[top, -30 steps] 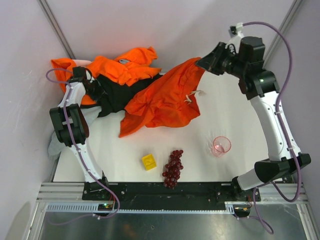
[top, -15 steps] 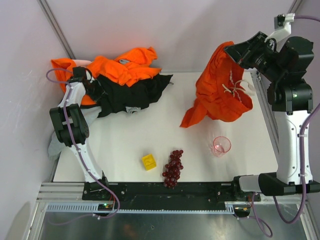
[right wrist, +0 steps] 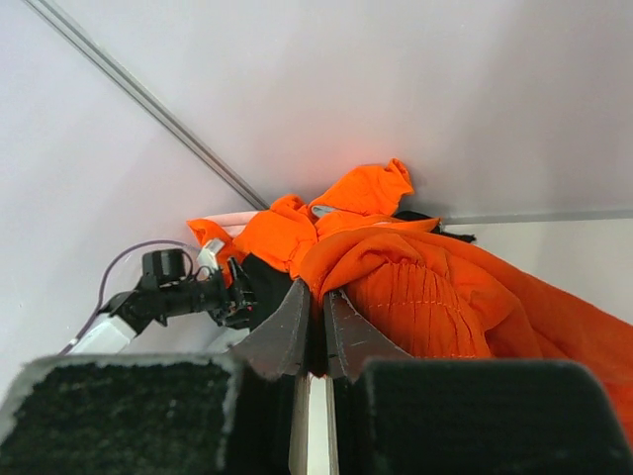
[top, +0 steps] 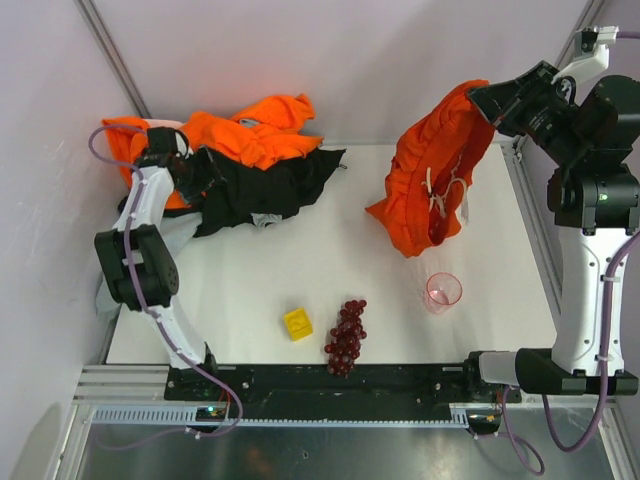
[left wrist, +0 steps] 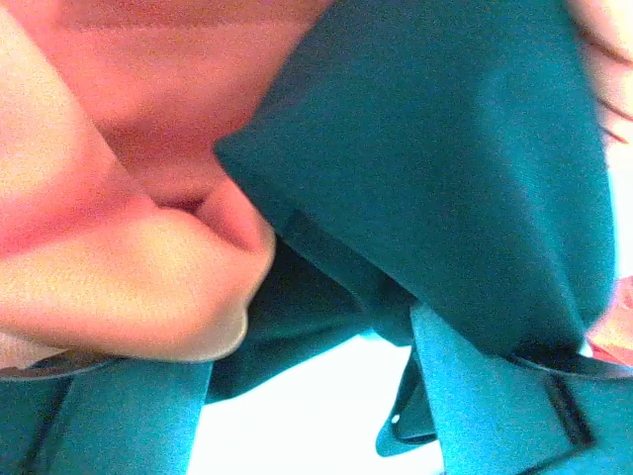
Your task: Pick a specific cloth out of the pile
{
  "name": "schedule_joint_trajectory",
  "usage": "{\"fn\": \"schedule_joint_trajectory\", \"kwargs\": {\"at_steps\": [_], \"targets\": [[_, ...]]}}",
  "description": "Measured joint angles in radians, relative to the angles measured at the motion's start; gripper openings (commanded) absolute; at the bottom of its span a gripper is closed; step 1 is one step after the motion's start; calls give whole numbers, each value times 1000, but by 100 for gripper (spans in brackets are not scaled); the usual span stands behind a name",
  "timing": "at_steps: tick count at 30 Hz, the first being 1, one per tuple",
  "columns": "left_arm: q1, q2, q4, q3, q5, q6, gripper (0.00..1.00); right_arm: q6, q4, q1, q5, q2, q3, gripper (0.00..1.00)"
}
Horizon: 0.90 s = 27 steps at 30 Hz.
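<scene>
Cloth (top: 425, 170) hangs from right gripper (top: 479, 96) (pile (top: 245, 165) well apart)

We are finding no text, label, brand, number or sign that can be read in any of the three views.
</scene>
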Motion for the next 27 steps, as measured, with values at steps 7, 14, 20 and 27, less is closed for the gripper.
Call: {"fn": "schedule_joint_trajectory", "kwargs": {"at_steps": [7, 14, 20, 27], "targets": [[-11, -262, 18, -108, 14, 4, 99, 3, 1, -37, -23, 5, 6, 0], [-11, -534, 35, -245, 82, 3, 100, 3, 2, -60, -32, 5, 6, 0], [-72, -682, 31, -380, 79, 33, 100, 6, 1, -84, -39, 22, 21, 0], [-287, -772, 29, -447, -66, 138, 100, 6, -8, -151, -44, 114, 138, 0]]}}
